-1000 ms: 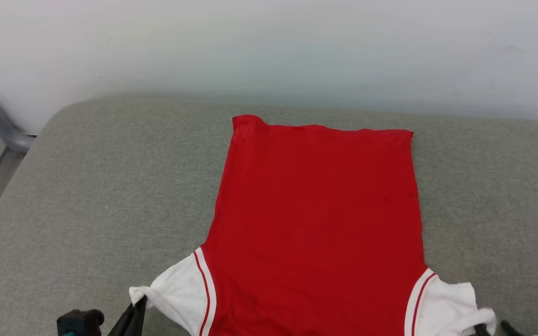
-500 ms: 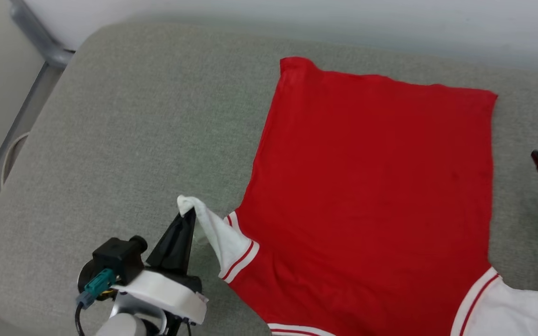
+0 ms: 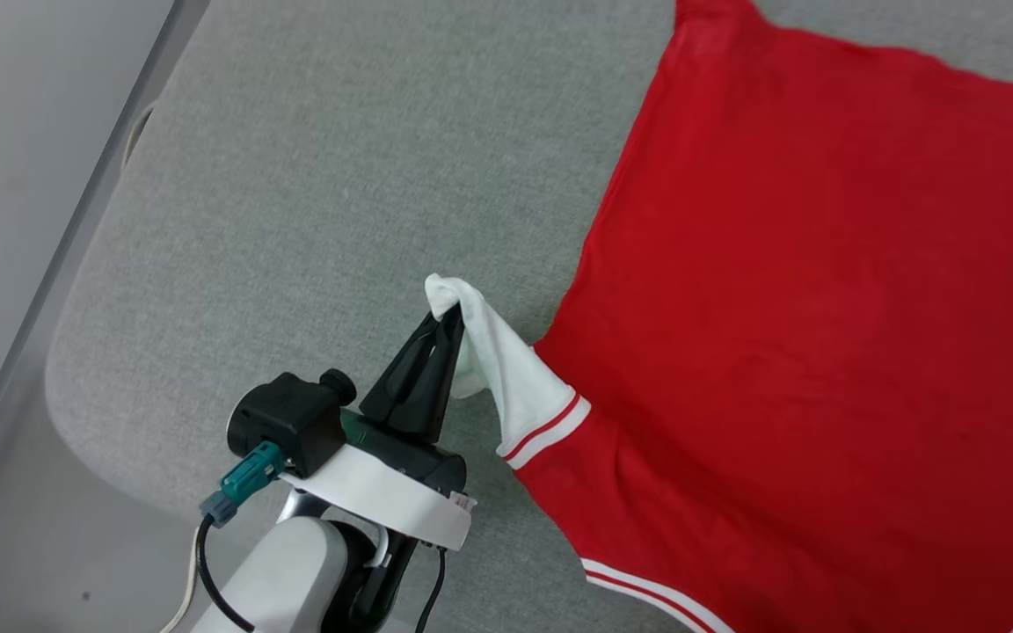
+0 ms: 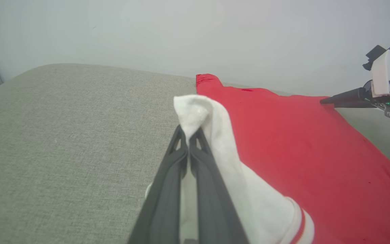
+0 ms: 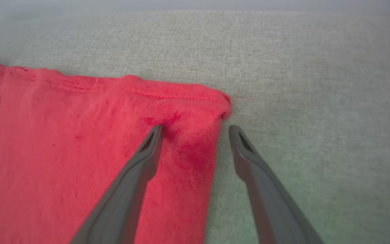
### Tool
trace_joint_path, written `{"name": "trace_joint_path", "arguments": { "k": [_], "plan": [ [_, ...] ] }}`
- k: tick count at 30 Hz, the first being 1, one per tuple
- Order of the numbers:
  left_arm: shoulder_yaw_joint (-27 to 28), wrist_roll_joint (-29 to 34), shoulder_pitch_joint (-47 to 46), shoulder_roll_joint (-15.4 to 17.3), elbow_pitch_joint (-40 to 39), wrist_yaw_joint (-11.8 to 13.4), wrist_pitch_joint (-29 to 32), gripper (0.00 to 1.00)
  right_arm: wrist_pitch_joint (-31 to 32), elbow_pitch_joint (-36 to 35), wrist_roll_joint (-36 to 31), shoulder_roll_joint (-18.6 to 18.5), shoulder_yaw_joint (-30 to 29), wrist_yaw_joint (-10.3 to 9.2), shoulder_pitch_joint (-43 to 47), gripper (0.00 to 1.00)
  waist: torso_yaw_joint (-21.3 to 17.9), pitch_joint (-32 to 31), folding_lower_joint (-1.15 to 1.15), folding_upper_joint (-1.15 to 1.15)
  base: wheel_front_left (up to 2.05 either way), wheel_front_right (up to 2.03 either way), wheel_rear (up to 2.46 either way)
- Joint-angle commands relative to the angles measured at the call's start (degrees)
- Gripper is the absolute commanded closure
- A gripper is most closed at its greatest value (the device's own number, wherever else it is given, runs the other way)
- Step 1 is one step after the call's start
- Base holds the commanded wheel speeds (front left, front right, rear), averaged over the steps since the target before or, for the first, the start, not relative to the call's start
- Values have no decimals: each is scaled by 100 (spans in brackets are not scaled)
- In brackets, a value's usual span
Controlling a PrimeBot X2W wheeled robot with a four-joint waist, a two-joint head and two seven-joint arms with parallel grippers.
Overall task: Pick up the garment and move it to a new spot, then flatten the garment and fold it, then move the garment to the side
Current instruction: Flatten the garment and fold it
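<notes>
Head view: jersey (image 3: 823, 308) flat on grey cushion (image 3: 339, 176), centre toward 3 o'clock; left gripper (image 3: 445, 323) at 7 o'clock pinches its white sleeve (image 3: 506, 369), lifting the tip.
Left wrist view: fingers clamped on sleeve.
Right wrist view: right gripper (image 5: 195, 130) spread wide, straddling jersey's side edge near a corner.

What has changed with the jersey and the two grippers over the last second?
The left gripper, still shut on the white sleeve, has drawn it up into a peak above the grey cushion. The right gripper went from the near end of the jersey to its far hem corner, jaws open. The head camera swung too, so the view shifted. The red body stays flat.
</notes>
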Motion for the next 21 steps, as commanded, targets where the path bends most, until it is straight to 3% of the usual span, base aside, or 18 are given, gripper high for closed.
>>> {"name": "trace_joint_path", "arguments": {
  "k": [1, 8, 9, 10, 11, 21],
  "plan": [
    [14, 52, -87, -47, 4, -26, -37, 100, 26, 60, -30, -27, 9, -4, -58, 0, 204, 233, -1, 0, 0, 0, 0],
    [220, 195, 20, -260, -16, -174, -41, 100, 747, 600, -131, 114, 285, -4, 353, 0, 223, 437, -1, 0, 0, 0, 0],
    [254, 216, 41, -278, 2, -191, -42, 100, 917, 706, -115, 137, 295, -6, 478, 7, 216, 439, -1, 0, 0, 0, 0],
    [278, 242, 53, -286, 25, -199, -42, 100, 1058, 777, -96, 162, 308, -7, 580, 58, 208, 446, -1, 0, 0, 0, 0],
    [325, 282, 77, -308, 56, -239, -42, 100, 1239, 799, -61, 220, 287, -8, 693, 100, 196, 443, -1, 0, 0, 0, 0],
    [535, 410, 320, -121, 331, -247, -41, 100, 1066, 156, -137, 77, 241, -5, 523, 100, -65, -134, -1, 0, 0, 0, 0]
  ]
}}
